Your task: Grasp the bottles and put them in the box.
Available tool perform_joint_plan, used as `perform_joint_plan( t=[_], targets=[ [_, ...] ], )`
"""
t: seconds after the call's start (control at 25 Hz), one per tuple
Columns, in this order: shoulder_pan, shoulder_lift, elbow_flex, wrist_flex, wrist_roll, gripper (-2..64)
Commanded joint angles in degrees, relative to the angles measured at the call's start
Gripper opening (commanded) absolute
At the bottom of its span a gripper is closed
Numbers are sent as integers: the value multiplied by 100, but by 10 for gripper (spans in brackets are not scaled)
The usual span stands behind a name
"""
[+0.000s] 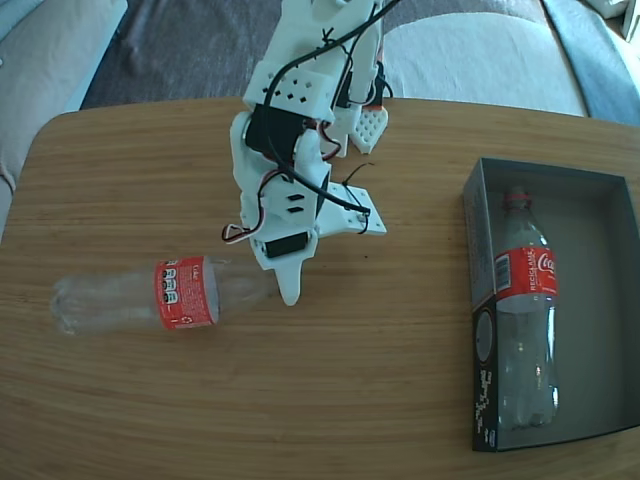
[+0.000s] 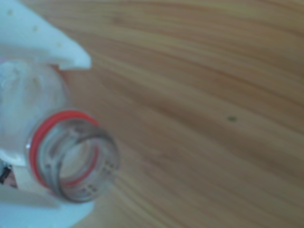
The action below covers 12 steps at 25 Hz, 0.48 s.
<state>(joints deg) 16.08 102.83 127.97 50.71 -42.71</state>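
Halfway there, I'd say. One Coca-Cola bottle already lies in the cardboard box, well off to the gripper's right in the fixed view. The other bottle lies on its side on the tabletop, its open neck between the gripper fingers. They're pinching it or nearly so; lifting and boxing it remain.
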Motion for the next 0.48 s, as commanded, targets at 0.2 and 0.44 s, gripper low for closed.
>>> perform_joint_plan(
  t=[0.2, 0.44],
  targets=[
    [-26, 202, -158, -26, -53, 325],
    [26, 202, -132, -26, -290, 384]
  ],
)
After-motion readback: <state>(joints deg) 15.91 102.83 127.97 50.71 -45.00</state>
